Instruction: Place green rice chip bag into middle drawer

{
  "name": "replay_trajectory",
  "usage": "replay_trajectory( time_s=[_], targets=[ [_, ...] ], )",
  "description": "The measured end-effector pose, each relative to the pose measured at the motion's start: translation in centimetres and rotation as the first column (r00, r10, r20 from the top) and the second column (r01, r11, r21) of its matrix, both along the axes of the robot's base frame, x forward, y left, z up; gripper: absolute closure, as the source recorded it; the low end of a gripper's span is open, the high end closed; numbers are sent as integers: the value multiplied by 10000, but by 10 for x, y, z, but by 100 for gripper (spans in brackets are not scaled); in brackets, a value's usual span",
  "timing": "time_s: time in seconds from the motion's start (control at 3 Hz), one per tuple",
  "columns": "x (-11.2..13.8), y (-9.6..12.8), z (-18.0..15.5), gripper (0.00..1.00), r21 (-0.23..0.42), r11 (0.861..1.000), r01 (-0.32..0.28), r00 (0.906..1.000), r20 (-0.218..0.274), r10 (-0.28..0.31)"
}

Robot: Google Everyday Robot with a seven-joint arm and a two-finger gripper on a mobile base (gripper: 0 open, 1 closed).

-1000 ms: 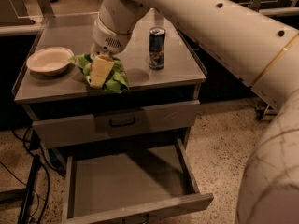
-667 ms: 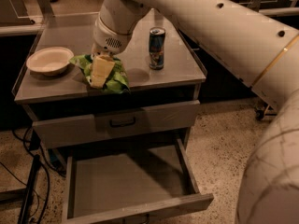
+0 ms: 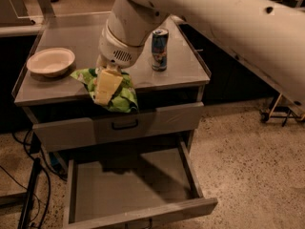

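Observation:
My gripper (image 3: 106, 90) is shut on the green rice chip bag (image 3: 125, 98), a crinkly light-green bag. It holds the bag at the counter's front edge, partly hanging in front of the shut upper drawer front (image 3: 157, 123) with the dark bar handle. A pale yellow finger (image 3: 107, 82) lies across the bag's middle. The middle drawer (image 3: 143, 214) is pulled open below, a wide grey tray with low side walls and nothing in it. The bag is above the drawer's back left part.
A blue drink can (image 3: 159, 49) stands on the grey counter (image 3: 71, 37) to the right of the arm. A white bowl (image 3: 50, 62) sits at the counter's left. Black cables (image 3: 28, 194) hang at the lower left. A speckled floor lies to the right.
The gripper has moved the bag from the counter top forward to the front edge, above the open drawer. The can and bowl stay in place.

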State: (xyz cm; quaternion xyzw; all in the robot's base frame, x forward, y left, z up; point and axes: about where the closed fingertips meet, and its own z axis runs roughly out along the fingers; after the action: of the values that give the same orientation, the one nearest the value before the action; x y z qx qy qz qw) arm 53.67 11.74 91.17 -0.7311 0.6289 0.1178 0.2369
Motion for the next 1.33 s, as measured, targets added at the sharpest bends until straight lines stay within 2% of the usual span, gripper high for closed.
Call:
replay_trajectory(
  time_s=[0.33, 0.67, 1.0, 1.33],
  targets=[
    [-51, -12, -13, 100, 479, 9984, 301, 9987, -432, -280],
    [-52, -14, -15, 100, 452, 9984, 328, 9984, -468, -307],
    [-64, -17, -28, 100, 752, 9965, 353, 9960, -840, -289],
    [-86, -27, -55, 100, 773, 9955, 542, 9876, -1511, -420]
  ],
)
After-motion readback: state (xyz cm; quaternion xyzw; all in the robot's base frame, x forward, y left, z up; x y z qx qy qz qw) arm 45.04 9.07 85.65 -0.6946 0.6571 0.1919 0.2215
